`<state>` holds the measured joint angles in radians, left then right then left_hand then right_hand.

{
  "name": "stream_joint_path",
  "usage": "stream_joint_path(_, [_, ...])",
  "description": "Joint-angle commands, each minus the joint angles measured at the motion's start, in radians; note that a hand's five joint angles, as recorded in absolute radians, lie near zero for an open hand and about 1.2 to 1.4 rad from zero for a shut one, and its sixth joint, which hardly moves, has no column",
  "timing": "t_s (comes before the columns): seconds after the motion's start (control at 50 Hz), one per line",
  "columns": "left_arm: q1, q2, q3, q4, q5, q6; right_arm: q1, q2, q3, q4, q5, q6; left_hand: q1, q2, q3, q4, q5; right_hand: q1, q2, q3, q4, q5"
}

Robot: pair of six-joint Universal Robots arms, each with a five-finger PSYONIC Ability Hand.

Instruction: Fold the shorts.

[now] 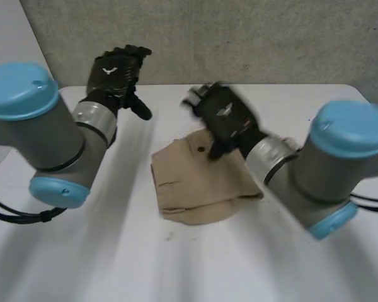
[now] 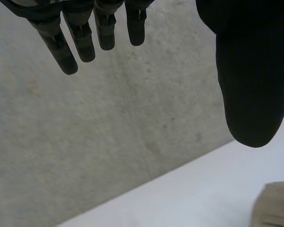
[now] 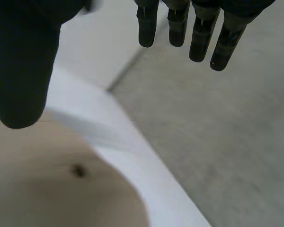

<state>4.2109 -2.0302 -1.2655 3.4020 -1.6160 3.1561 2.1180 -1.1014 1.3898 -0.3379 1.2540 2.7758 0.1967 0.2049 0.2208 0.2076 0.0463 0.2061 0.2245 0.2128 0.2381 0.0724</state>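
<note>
Shorts (image 1: 198, 182), tan and folded compactly, lie midway between the table (image 1: 176, 264) side edges; right wrist view shows their dark button (image 3: 78, 170) up close. Left hand (image 1: 116, 72) and right hand (image 1: 223, 116) hang released, fingers straight.

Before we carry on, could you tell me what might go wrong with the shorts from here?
The right hand hovers open just over the far edge of the folded shorts; a low sweep could catch the top layer and undo the fold. The left hand is open and off the cloth, so nothing pins it.
</note>
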Motion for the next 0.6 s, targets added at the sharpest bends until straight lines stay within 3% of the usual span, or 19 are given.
stream_joint_path(0.02, [-0.043, -0.171, 0.181, -0.191, 0.002, -0.100, -0.066, 0.046, -0.155, 0.175, 0.071, 0.237, -0.022, -0.030, -0.046, -0.033, -0.046, -0.032, -0.050, -0.038, -0.064, -0.072])
stream_joint_path(0.14, [-0.086, -0.306, 0.278, -0.334, -0.001, -0.153, -0.085, 0.210, -0.343, 0.411, 0.035, 0.241, -0.022, -0.030, -0.046, -0.033, -0.046, -0.032, -0.050, -0.038, -0.064, -0.072])
stream_joint_path(0.26, [-0.101, -0.398, 0.305, -0.424, -0.016, -0.154, -0.089, 0.334, -0.443, 0.517, -0.007, 0.240, -0.022, -0.030, -0.046, -0.033, -0.046, -0.032, -0.050, -0.038, -0.064, -0.072])
stream_joint_path(0.4, [-0.111, -0.433, 0.302, -0.474, -0.070, -0.143, -0.095, 0.436, -0.506, 0.615, 0.004, 0.208, -0.022, -0.030, -0.046, -0.033, -0.046, -0.032, -0.050, -0.038, -0.064, -0.072])
stream_joint_path(0.6, [-0.111, -0.435, 0.301, -0.526, -0.071, -0.090, -0.093, 0.442, -0.476, 0.620, 0.137, 0.013, -0.022, -0.030, -0.046, -0.033, -0.046, -0.032, -0.050, -0.038, -0.064, -0.072])
